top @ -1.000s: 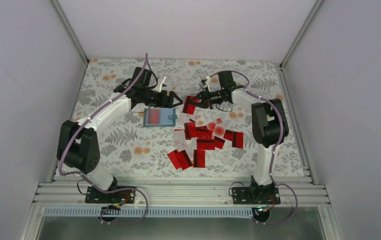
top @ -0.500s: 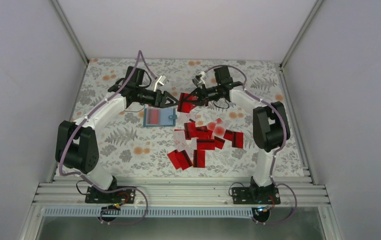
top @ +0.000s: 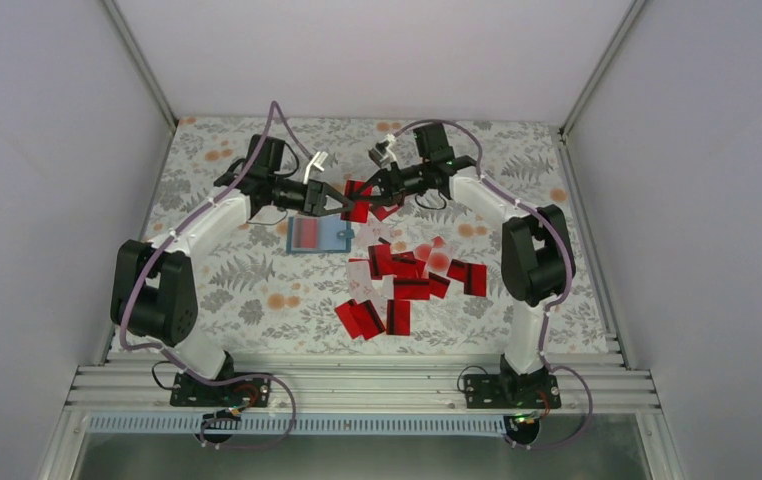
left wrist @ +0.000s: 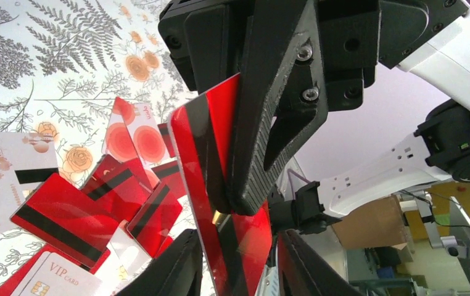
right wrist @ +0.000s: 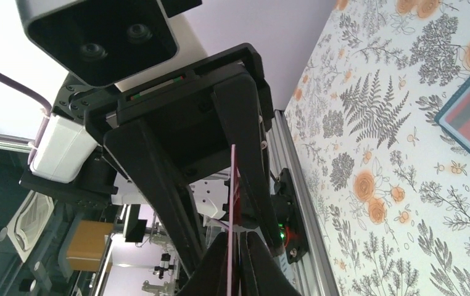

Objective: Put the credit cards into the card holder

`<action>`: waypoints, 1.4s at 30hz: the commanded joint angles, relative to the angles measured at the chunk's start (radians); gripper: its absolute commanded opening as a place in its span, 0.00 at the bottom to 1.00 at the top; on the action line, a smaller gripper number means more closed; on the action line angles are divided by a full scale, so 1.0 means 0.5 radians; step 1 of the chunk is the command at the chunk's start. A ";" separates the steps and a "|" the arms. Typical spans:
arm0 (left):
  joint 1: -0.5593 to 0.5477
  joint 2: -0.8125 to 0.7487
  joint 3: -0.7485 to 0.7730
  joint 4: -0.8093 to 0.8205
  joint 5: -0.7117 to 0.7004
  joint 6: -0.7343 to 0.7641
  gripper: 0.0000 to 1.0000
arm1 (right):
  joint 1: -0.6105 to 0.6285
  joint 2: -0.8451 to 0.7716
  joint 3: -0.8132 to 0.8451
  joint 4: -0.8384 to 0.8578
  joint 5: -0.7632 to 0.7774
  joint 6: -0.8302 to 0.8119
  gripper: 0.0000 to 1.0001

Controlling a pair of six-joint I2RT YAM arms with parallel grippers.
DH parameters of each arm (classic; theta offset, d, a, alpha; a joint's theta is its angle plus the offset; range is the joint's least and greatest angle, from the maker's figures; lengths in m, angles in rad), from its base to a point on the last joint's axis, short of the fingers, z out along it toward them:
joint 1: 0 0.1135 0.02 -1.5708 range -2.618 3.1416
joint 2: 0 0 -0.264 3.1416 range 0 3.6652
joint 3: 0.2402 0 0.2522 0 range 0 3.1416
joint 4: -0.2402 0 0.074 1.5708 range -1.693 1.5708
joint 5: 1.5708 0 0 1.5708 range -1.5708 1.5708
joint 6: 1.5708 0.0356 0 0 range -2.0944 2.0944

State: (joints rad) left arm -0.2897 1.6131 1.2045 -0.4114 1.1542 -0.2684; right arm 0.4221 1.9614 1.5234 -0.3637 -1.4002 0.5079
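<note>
One red credit card (top: 359,200) with a black stripe hangs in the air above the mat, my right gripper (top: 375,190) shut on its upper part. In the right wrist view this card (right wrist: 233,185) shows edge-on between that gripper's (right wrist: 235,243) fingertips. My left gripper (top: 335,202) faces it from the left. In the left wrist view the card (left wrist: 198,154) reaches down between that gripper's (left wrist: 237,246) two fingers, which stand either side of it with a little gap. The teal card holder (top: 340,235) lies flat just below both grippers, with a reddish face showing.
Several more red and pale credit cards (top: 407,280) lie scattered and overlapping on the floral mat in front of the holder, and they also show in the left wrist view (left wrist: 97,203). The holder's corner (right wrist: 469,94) shows at the right edge of the right wrist view.
My right gripper has carried the card leftward to the left gripper. The left jaws have narrowed around the card's lower edge.
</note>
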 commanded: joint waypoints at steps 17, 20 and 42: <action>0.115 0.031 -0.006 -0.142 0.022 0.119 0.02 | 0.047 -0.075 0.126 -0.226 0.181 -0.164 0.56; 0.177 -0.011 -0.053 -0.248 -0.158 0.170 0.02 | 0.048 -0.077 0.044 -0.327 0.415 -0.217 0.60; 0.380 0.037 -0.490 0.023 -1.099 0.077 0.02 | 0.199 0.231 -0.104 -0.193 0.854 -0.143 0.57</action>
State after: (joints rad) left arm -0.1024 1.6024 0.9699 -0.4961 0.6388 -0.2039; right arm 0.4923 2.0235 1.4418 -0.4919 -1.0039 0.4294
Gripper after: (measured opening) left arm 0.029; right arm 0.573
